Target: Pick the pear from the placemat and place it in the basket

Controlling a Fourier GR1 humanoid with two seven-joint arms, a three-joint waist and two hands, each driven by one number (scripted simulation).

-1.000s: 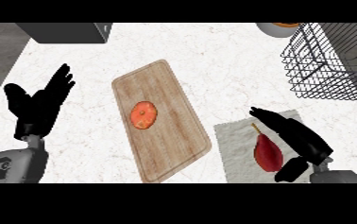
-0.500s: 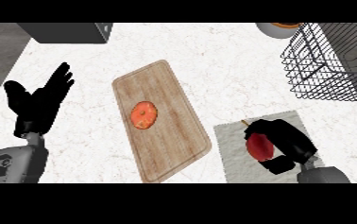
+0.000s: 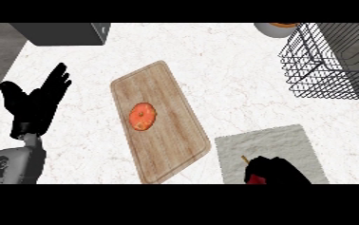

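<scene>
So this one's the grasp step. The right hand point(image 3: 280, 172) sits at the near right edge of the view with its fingers curled round the red pear point(image 3: 253, 178). Only a sliver of red and a thin stem poke out on the hand's left side; the rest is hidden under the black fingers. The pear is over the near part of the pale grey cloth placemat point(image 3: 277, 138). Whether it's resting on the mat or already off it, there's no telling from this angle.

The black wire basket point(image 3: 319, 65) is at the far right, well apart from the placemat, with bare white marbled tabletop point(image 3: 224, 67) in between. So the carry hasn't really got going yet.

The next move, by the look of it, is to lift straight up, swing the hand away toward the far right, get above the basket's rim and only then open the fingers. The wire walls look tall, so the hand needs to clear them before it goes across.

The left hand point(image 3: 35, 100) is spread, fingers up, resting at the left edge. To the placemat's left lies a wooden cutting board point(image 3: 172, 143) with an orange round fruit point(image 3: 142, 116) on it, and neither is in the path.
</scene>
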